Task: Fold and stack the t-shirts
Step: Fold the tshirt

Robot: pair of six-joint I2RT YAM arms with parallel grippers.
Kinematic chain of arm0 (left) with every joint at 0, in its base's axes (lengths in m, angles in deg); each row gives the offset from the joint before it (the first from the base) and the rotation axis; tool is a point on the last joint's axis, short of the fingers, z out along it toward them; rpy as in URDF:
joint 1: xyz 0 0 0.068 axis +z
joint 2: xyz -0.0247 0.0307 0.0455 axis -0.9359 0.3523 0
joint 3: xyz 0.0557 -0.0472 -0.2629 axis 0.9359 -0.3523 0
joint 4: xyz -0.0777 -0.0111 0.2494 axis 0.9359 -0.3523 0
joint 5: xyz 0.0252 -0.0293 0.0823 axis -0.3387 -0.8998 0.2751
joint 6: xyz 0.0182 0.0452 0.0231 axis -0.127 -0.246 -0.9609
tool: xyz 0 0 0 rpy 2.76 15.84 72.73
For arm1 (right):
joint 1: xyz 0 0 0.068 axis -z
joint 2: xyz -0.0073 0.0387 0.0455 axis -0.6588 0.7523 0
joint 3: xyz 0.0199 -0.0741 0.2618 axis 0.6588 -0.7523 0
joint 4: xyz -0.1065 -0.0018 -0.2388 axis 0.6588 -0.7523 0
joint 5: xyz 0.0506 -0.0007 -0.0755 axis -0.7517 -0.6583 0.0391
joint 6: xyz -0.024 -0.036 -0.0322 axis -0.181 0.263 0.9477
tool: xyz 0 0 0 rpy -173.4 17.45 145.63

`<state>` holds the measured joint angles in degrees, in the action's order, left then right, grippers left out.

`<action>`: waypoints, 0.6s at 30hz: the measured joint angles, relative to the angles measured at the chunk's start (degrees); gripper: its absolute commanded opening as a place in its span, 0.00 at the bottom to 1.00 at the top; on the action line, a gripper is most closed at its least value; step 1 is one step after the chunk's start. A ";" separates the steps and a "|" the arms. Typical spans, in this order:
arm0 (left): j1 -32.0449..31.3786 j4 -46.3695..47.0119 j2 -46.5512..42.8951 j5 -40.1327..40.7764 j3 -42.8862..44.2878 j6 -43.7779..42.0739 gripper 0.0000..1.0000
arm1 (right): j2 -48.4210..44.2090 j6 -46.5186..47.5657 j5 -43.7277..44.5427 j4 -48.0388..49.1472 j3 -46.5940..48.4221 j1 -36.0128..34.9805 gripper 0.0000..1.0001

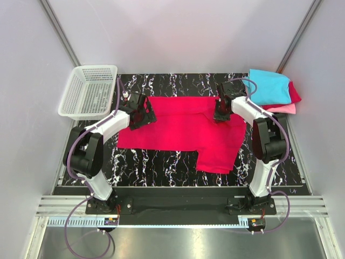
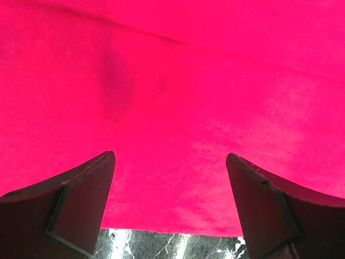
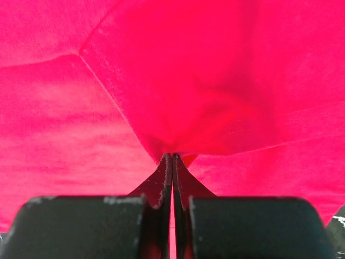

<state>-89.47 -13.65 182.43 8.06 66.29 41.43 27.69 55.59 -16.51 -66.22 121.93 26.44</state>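
Observation:
A bright crimson-red t-shirt (image 1: 183,132) lies spread on the black marble table, partly folded. It fills the left wrist view (image 2: 178,81) and the right wrist view (image 3: 64,124). My left gripper (image 1: 141,113) is open over the shirt's left part, nothing between its fingers (image 2: 81,205). My right gripper (image 1: 221,111) is shut on a pinch of the red cloth (image 3: 178,145) near the shirt's far right part. A stack of folded shirts sits at the far right corner: cyan (image 1: 268,86) on top, dark red (image 1: 294,94) and pink (image 1: 283,109) below.
A white plastic mesh basket (image 1: 89,91) stands at the far left corner. The black marble table (image 1: 156,164) shows bare in front of the shirt. Grey walls close in the left, right and back.

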 measured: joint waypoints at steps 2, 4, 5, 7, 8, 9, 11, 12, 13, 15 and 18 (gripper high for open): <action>-0.09 0.00 0.00 0.00 0.00 0.00 0.90 | 0.00 -0.13 -0.20 -0.11 -0.44 -0.24 0.00; -0.09 0.02 0.00 0.00 0.00 0.00 0.90 | 0.00 -0.33 -0.55 -0.17 -0.72 -0.48 0.00; -0.11 0.02 0.00 0.00 0.00 0.00 0.90 | 0.00 -0.37 -0.98 -0.15 -0.90 -0.63 0.00; -0.13 0.00 0.00 0.02 0.00 0.00 0.90 | 0.00 -0.50 -1.73 -0.15 -1.20 -0.96 0.00; -0.15 0.00 0.00 0.00 0.00 0.00 0.90 | 0.00 -0.55 -2.27 -0.09 -1.46 -1.25 0.00; -0.15 -0.02 0.00 0.00 0.00 0.00 0.90 | 0.00 -0.55 -2.73 -0.11 -1.64 -1.40 0.00; -0.15 -0.02 0.00 0.00 0.00 0.02 0.90 | 0.00 -0.55 -3.74 -0.13 -1.95 -1.84 0.00; -0.15 -0.02 0.00 0.02 0.00 0.02 0.90 | 0.00 -0.57 -4.46 -0.15 -2.01 -2.01 0.00; -0.15 -0.02 0.00 0.02 0.00 0.00 0.90 | 0.00 -0.63 -4.83 -0.13 -2.10 -2.19 0.06; -0.15 -0.02 0.00 0.02 0.00 0.02 0.90 | 0.00 -0.94 -5.60 -0.13 -2.14 -2.45 0.16; -0.24 -0.04 0.00 0.02 0.00 0.00 0.90 | 0.00 -1.51 -5.99 -0.26 -2.25 -2.78 0.35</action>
<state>-89.71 -13.69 182.43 8.08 66.29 41.43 27.69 54.08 -22.50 -66.49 119.68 23.67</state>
